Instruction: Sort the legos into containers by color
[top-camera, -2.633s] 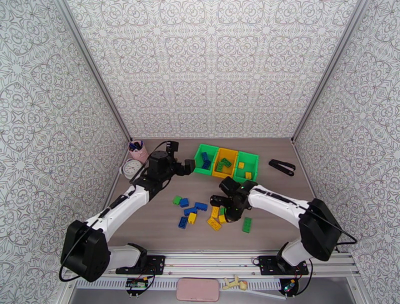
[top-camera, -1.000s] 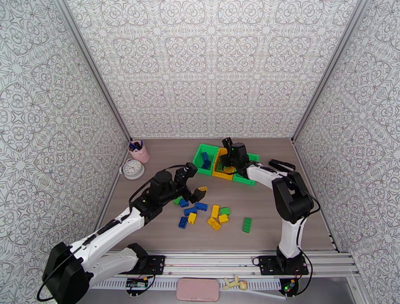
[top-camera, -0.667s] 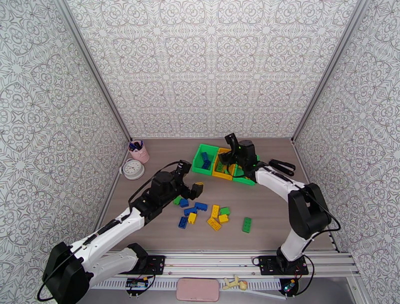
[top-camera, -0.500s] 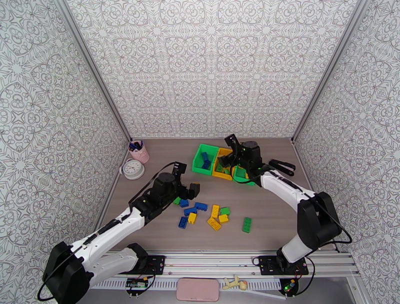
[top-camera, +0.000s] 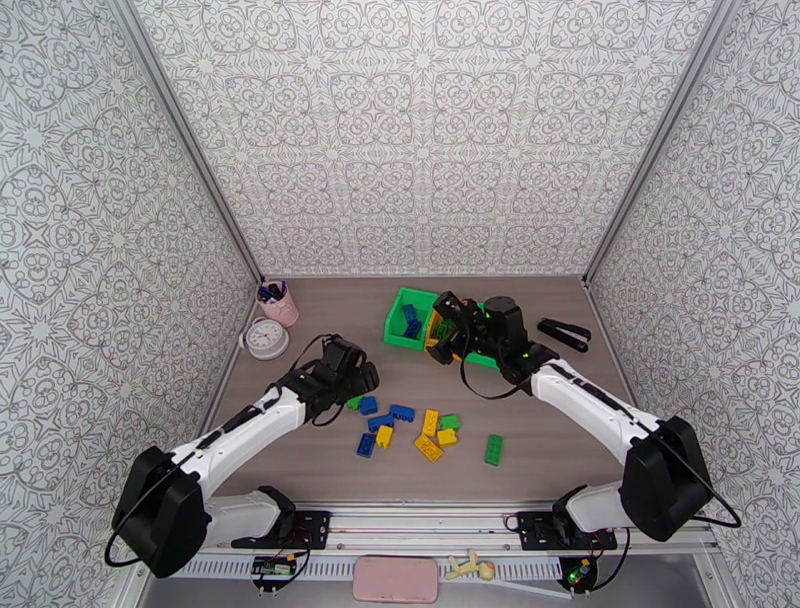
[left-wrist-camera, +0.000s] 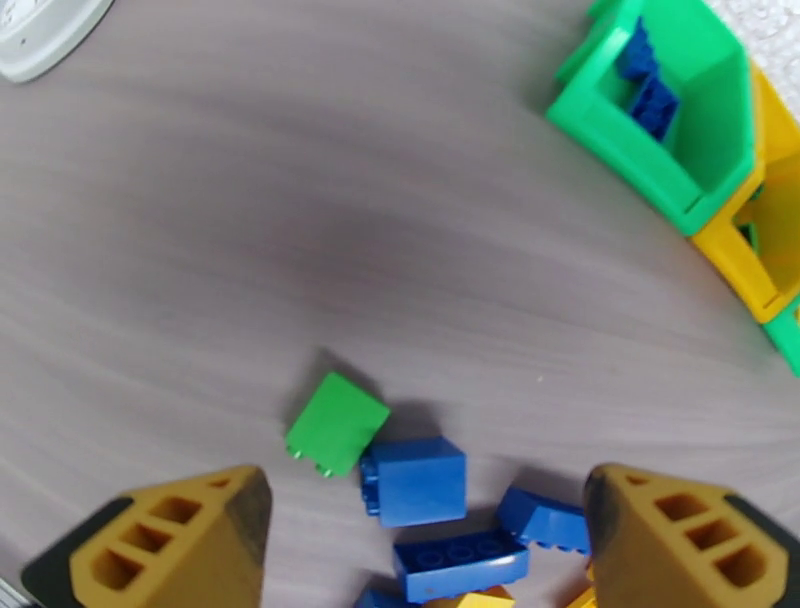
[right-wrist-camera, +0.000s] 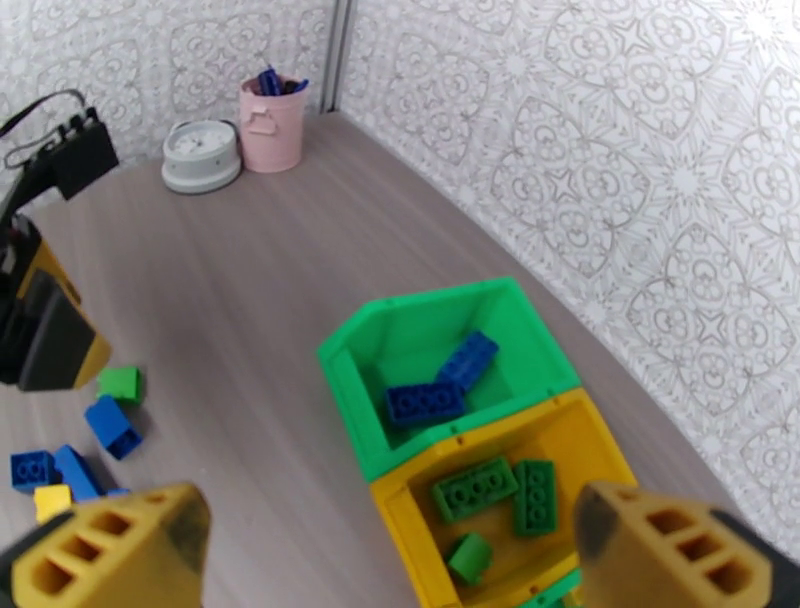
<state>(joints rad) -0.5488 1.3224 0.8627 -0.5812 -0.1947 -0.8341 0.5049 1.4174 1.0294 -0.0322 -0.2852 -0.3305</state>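
Legos (top-camera: 415, 425): small studded bricks in blue, green and yellow, scattered mid-worktop (top-camera: 540, 440). Containers (top-camera: 400, 340) at 12 o'clock of the pile. Green bin (right-wrist-camera: 352, 400) holds two blue bricks, and yellow bin (right-wrist-camera: 402, 528) holds three green. Left pincer (left-wrist-camera: 425, 492) is released over the pile. Right pincer (right-wrist-camera: 390, 515) is released above the bins.

A row of bins (top-camera: 404, 338) is set at the back middle of the bench (top-camera: 330, 470). A pair of bricks (right-wrist-camera: 425, 402) is held in the left bin (right-wrist-camera: 365, 400), a trio of bricks (right-wrist-camera: 475, 488) in the middle bin (right-wrist-camera: 398, 520). A cluster of loose bricks (top-camera: 400, 412) is spread before the row, with a single brick (top-camera: 494, 449) apart to its right. A pen cup (top-camera: 280, 303) is placed at the back left, a clock (top-camera: 266, 338) just before it. A stapler (top-camera: 563, 334) is laid right of the bins. The left claw (top-camera: 362, 382) is held over the cluster's left edge, the right claw (top-camera: 443, 328) over the row.
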